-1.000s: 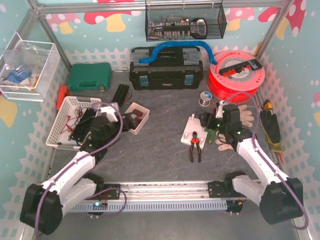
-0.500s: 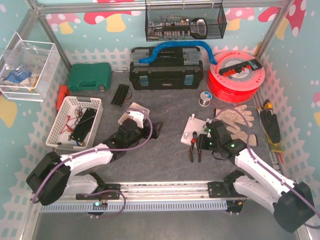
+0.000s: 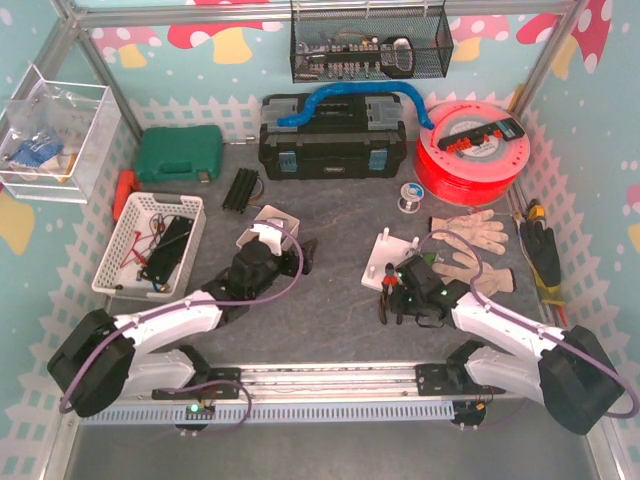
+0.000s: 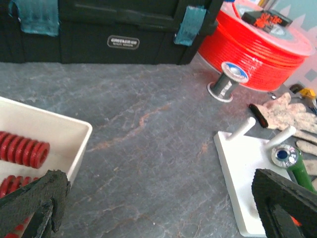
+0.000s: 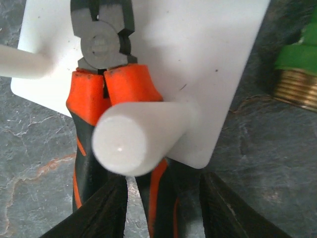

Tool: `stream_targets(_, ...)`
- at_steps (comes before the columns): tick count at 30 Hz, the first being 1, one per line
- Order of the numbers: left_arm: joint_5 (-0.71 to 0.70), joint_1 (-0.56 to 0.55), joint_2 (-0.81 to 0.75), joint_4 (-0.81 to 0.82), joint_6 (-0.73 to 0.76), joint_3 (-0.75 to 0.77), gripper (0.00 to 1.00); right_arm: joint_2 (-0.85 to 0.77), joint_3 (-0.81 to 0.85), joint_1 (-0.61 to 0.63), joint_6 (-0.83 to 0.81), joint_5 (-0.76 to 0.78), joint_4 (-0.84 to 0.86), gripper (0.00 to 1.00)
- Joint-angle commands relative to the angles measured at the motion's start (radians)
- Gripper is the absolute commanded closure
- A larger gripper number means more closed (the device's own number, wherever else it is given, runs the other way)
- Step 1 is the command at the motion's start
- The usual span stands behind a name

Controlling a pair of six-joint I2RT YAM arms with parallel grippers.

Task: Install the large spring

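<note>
springs, red (image 4: 24, 149), lie in the white bin (image 4: 74, 133) at the left gripper's (image 4: 158, 201) far-left side, none of them held. that gripper's fingers (image 4: 34, 196) are spread wide over bare table between the bin and the white peg base (image 4: 237, 163). right gripper (image 5: 163, 210) hangs low over the base's near edge, its fingers (image 5: 109, 210) partly apart on either side of the orange-handled pliers (image 5: 124, 91), which lie across the base under one upright peg (image 5: 131, 141); whether they pinch the handles cannot be told. a green and brass fitting (image 5: 297, 74) lies just beside the base.
</note>
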Motion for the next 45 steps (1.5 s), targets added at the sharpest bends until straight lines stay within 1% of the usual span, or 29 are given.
stream_targets(1,-0.071,-0.009,-0.049,-0.023,0.031,0.014,0.01,0.026,-0.023,0.026,0.029,0.030,0.054,0.58)
stream_targets(4,-0.091,-0.010,-0.066,-0.022,0.036,0.005,0.01,0.032,-0.035,0.032,0.021,0.035,0.072,0.60)
stream_targets(9,-0.146,-0.015,-0.077,-0.023,0.043,0.000,0.01,0.021,-0.045,0.037,0.000,0.055,0.076,0.68)
stream_targets(15,-0.194,-0.014,-0.085,-0.018,0.052,-0.013,0.01,-0.076,-0.055,0.042,-0.025,0.058,0.068,0.79)
stream_targets(19,-0.245,-0.014,-0.084,-0.024,0.044,-0.016,0.01,-0.160,-0.044,0.043,-0.048,0.042,0.054,0.90)
stream_targets(21,-0.274,-0.015,-0.088,-0.026,0.035,-0.022,0.01,-0.196,-0.029,0.043,-0.055,0.045,0.031,1.00)
stream_targets(26,-0.277,-0.015,-0.108,-0.014,0.032,-0.034,0.01,-0.253,0.042,0.043,-0.061,0.044,-0.030,1.00)
stream_targets(30,-0.275,-0.015,-0.132,0.010,0.029,-0.052,0.01,-0.263,0.123,0.043,-0.059,0.057,-0.021,1.00)
stream_targets(34,-0.274,-0.015,-0.163,0.052,0.047,-0.084,0.01,-0.217,0.191,0.042,-0.070,0.099,0.071,1.00)
stream_targets(37,-0.277,-0.015,-0.177,0.070,0.061,-0.099,0.01,-0.131,0.242,0.042,-0.087,0.167,0.186,1.00)
stream_targets(42,-0.282,-0.015,-0.196,0.113,0.090,-0.131,0.01,0.106,0.343,0.042,-0.119,0.241,0.388,1.00)
stream_targets(45,-0.303,-0.015,-0.203,0.139,0.105,-0.146,0.01,0.290,0.442,0.042,-0.129,0.294,0.453,1.00)
